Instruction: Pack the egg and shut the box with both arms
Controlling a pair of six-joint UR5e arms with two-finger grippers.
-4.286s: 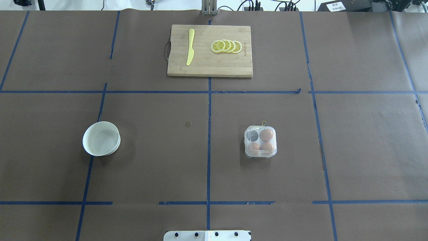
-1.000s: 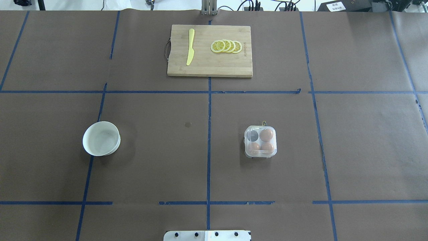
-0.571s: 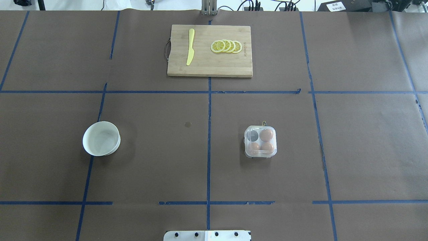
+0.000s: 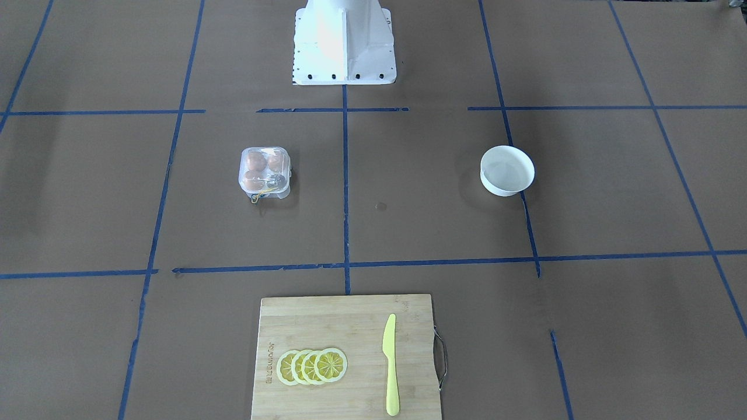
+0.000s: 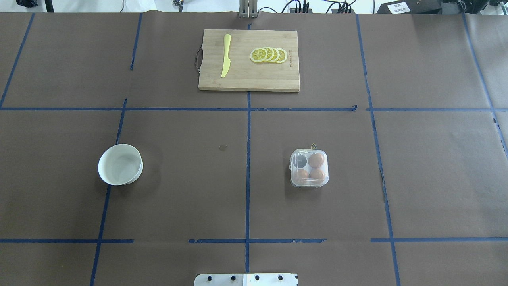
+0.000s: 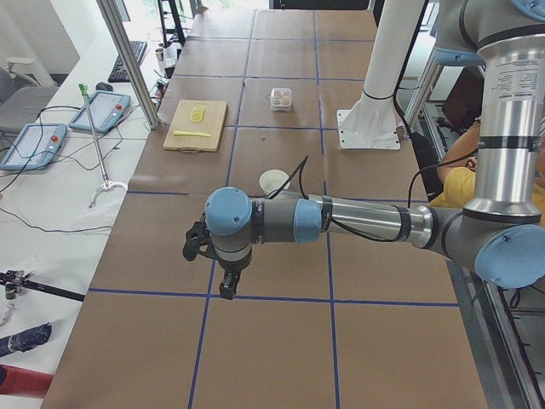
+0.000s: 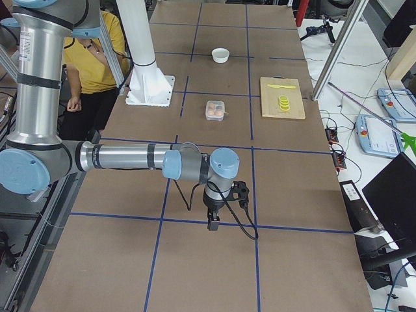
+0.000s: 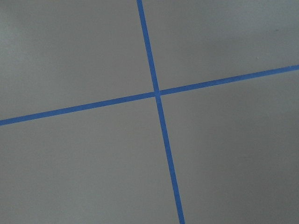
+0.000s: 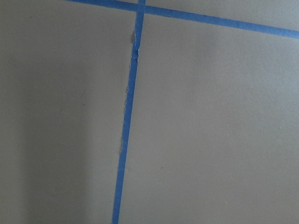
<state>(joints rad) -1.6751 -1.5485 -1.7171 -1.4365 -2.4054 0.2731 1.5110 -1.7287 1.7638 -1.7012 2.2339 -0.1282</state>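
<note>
Plastic box holds three eggs, packing unstarted; we cannot tell if left gripper or right gripper is open; next, find the egg.

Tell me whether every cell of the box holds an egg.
No: the overhead view shows three eggs in the box, while its far-left cell is dark, with no egg in it.
</note>
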